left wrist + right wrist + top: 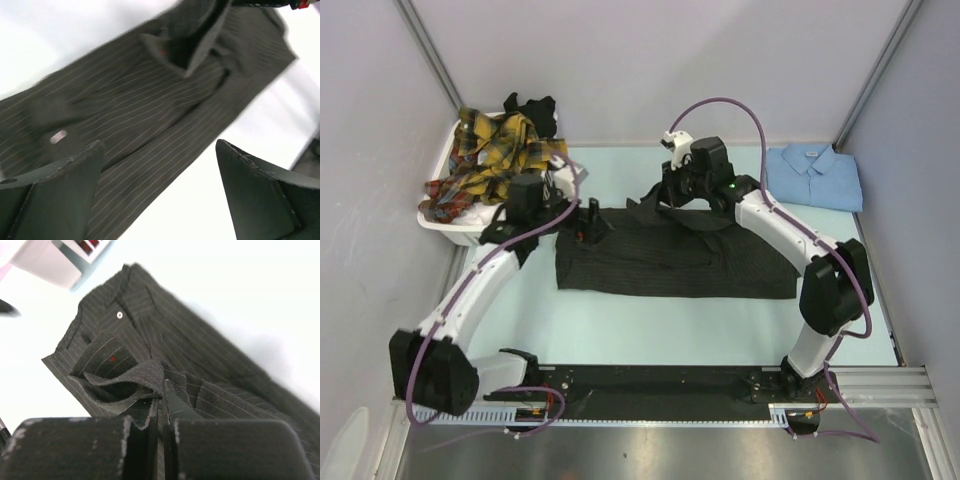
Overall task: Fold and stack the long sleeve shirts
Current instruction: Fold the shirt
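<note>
The right gripper (161, 402) is pinching a raised fold of the charcoal pinstriped shirt (670, 262), its jaws closing tightly on the cloth at the end of a sleeve. The rest of this shirt is lying flat on the table (620, 320), spreading out ahead of the gripper. The left gripper (160, 150) is hovering with jaws wide apart and is holding nothing; the shirt is lying just under it. To the right of the right gripper, well apart, the folded light blue shirt (815, 176) is resting. The plaid shirts (490, 160) are hanging over the white basket (455, 228), left of the left gripper.

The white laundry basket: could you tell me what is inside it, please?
Crumpled yellow-red plaid cloth fills the basket, with dark cloth at its back. Anything beneath them is covered.
</note>
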`<move>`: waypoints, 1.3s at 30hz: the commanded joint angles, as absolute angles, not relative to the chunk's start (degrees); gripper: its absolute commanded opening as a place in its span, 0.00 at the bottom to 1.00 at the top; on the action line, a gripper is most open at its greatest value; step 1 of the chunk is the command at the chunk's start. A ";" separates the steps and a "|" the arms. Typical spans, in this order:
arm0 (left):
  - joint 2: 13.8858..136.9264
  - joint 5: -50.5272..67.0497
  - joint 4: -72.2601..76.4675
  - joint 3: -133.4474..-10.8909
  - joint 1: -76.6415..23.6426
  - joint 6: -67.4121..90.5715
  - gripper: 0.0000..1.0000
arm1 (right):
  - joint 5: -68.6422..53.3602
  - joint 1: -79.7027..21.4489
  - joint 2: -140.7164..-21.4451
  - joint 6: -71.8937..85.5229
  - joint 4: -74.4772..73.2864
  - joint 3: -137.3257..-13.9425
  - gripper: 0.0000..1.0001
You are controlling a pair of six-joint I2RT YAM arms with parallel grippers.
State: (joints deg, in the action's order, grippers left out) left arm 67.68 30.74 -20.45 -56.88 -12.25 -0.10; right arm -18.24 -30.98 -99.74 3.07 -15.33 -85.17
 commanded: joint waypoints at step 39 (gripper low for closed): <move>115.41 55.79 12.84 -101.00 -22.33 0.10 0.10 | -37.44 -14.24 -107.58 -32.17 -36.11 -115.93 0.00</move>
